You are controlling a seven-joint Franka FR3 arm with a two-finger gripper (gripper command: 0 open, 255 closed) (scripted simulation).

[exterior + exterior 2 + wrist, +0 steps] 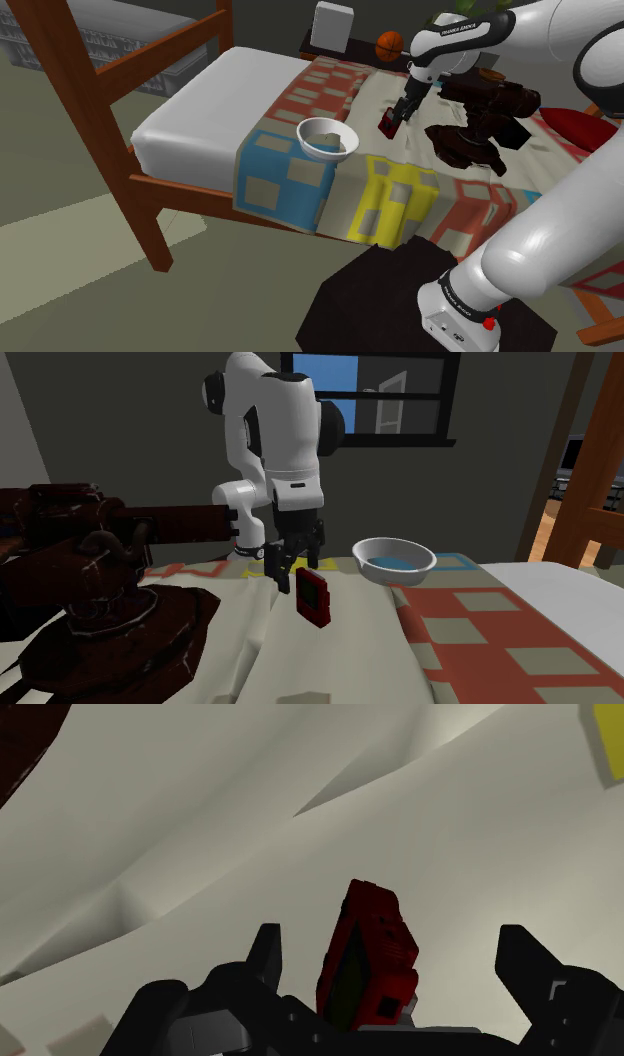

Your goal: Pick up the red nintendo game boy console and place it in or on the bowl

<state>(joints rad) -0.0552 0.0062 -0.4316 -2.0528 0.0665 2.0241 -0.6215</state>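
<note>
In the shoulder view, the small red handheld game console (388,125) is on the cream middle strip of the patchwork quilt (400,190), right at the tips of the jaws. It is well in from the bed's near edge, where the quilt hangs over the side. The round white bowl (315,146) stands towards this view's left of the console, close to the quilt's border with the bare white mattress (190,110). I see open cloth between the two. On the other side, a bulky dark brown sculpted object (480,125) crowds in near the jaws. The black box stand (390,300) is at the lower right.

In the second exterior view, the console (313,597) is tilted just under the jaws, over plain cream cloth. I cannot tell whether its lower end touches the quilt. The bowl (395,578) is off to this view's right with free quilt between them, and the dark object (90,602) takes up the left foreground.

In the wrist view, the jaws stand wide apart. The console (370,954) is upright between the two black fingers (265,954), nearer one of them, with a gap on each side, so nothing grips it. Creased cream cloth stretches beyond.
</note>
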